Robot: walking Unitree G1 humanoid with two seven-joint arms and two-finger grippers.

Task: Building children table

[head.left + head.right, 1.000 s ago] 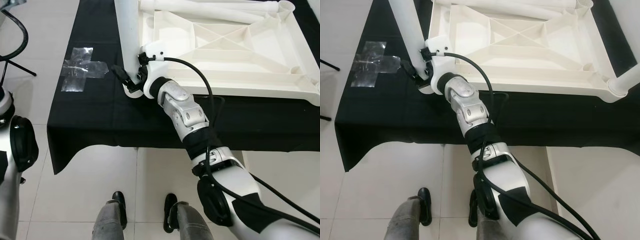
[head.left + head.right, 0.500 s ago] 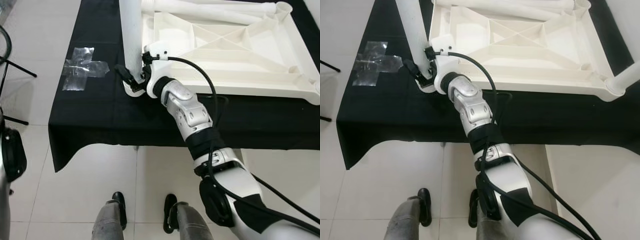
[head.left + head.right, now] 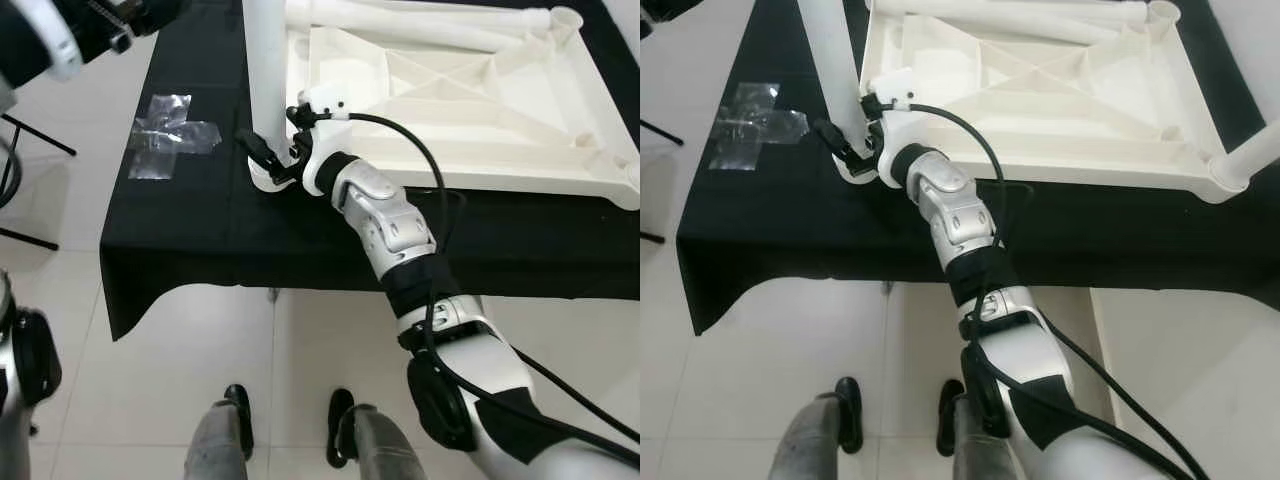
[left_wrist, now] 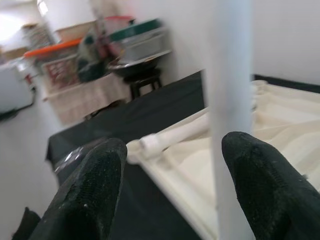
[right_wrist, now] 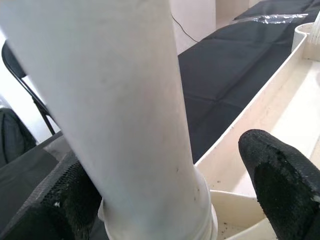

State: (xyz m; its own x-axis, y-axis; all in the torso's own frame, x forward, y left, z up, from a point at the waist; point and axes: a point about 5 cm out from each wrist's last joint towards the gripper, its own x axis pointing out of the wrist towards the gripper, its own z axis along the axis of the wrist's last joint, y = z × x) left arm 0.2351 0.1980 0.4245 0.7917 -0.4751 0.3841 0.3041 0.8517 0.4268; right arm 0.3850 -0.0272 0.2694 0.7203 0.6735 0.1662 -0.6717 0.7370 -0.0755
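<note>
Your right gripper (image 3: 268, 160) sits at the near left corner of the upturned white tabletop (image 3: 470, 110), its two black fingers (image 5: 282, 170) spread wide on either side of the upright white leg (image 3: 266, 75). The leg stands in the corner socket, and from the right wrist view one finger looks to be against the leg's side while the other stands clear of it over the tabletop's rim. That corner lies just inside the front edge of the black cloth (image 3: 180, 230), so you have little room toward yourself before the cloth drops off to the tiled floor (image 3: 150, 360); to your left there is open cloth with a patch of clear tape (image 3: 170, 135). Your left gripper (image 4: 170, 185) is raised high at the far left, fingers spread wide and holding nothing, with the same leg between it and the tabletop. The tabletop lies ribs-up like a shallow tray; inside it, along the far edge, loose legs (image 3: 420, 22) lie on their sides. At the right near corner another leg (image 3: 1255, 155) stands in its socket, close to the cloth's right edge.
</note>
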